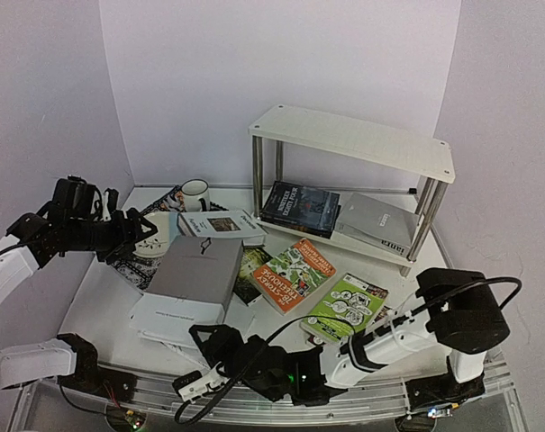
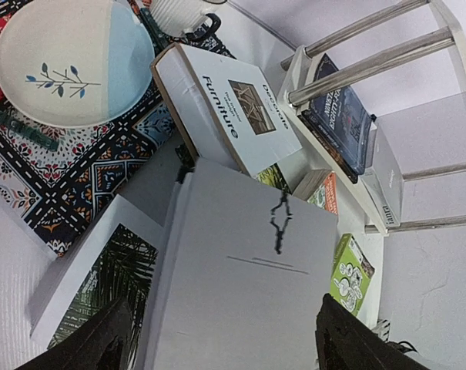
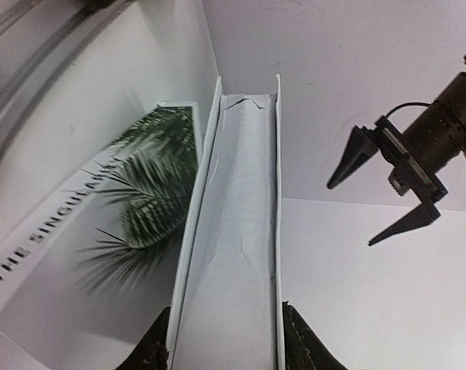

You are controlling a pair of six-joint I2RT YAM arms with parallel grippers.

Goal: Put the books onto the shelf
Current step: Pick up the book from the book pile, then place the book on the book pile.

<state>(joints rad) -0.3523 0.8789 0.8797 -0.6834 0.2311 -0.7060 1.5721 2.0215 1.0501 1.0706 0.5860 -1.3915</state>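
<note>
A thick grey book (image 1: 198, 268) lies on the big white palm-leaf book (image 1: 164, 319) at the table's front left. My right gripper (image 1: 209, 337) is shut on the grey book's near edge; in the right wrist view its jaws (image 3: 225, 327) press both covers. My left gripper (image 1: 144, 238) hovers open just left of the grey book (image 2: 248, 285), holding nothing. The shelf (image 1: 353, 135) stands at the back right, with a dark book (image 1: 299, 207) and a grey one (image 1: 376, 225) on its lower board. A white "Furniture" book (image 1: 222, 225), an orange one (image 1: 295, 270) and a lime green one (image 1: 349, 306) lie on the table.
A patterned placemat (image 2: 86, 166) carries a plate (image 2: 71, 65) at the back left, with a white mug (image 1: 195, 191) behind it. White walls close in the table on three sides. The right arm stretches along the front edge.
</note>
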